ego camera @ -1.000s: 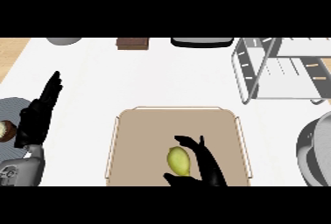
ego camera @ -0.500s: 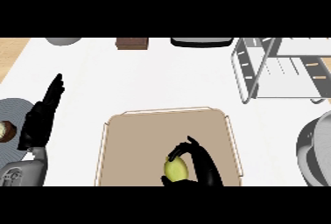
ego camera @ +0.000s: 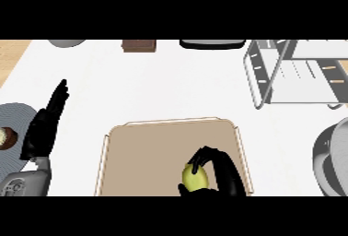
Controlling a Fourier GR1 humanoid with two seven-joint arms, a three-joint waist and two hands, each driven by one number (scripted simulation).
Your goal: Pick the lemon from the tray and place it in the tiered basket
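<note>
A yellow lemon (ego camera: 194,179) lies low on the tan tray (ego camera: 136,147), near the tray's lower right part. My right hand (ego camera: 221,173) is curled round the lemon, fingers arching over its top and thumb below it. The tiered basket (ego camera: 292,73), a grey wire frame with white shelves, stands at the upper right of the counter. At the left edge my left hand (ego camera: 44,126) rests open with its fingers pointing up, away from the tray.
A grey plate (ego camera: 14,124) with a small round food item (ego camera: 5,137) sits at the far left. A large grey pot or pan (ego camera: 333,156) is at the right edge. A brown block (ego camera: 139,45) and dark dishes line the back.
My right hand has closed its fingers round the lemon and drawn slightly toward the lower edge. The tray has shifted a little. The left hand stays still.
</note>
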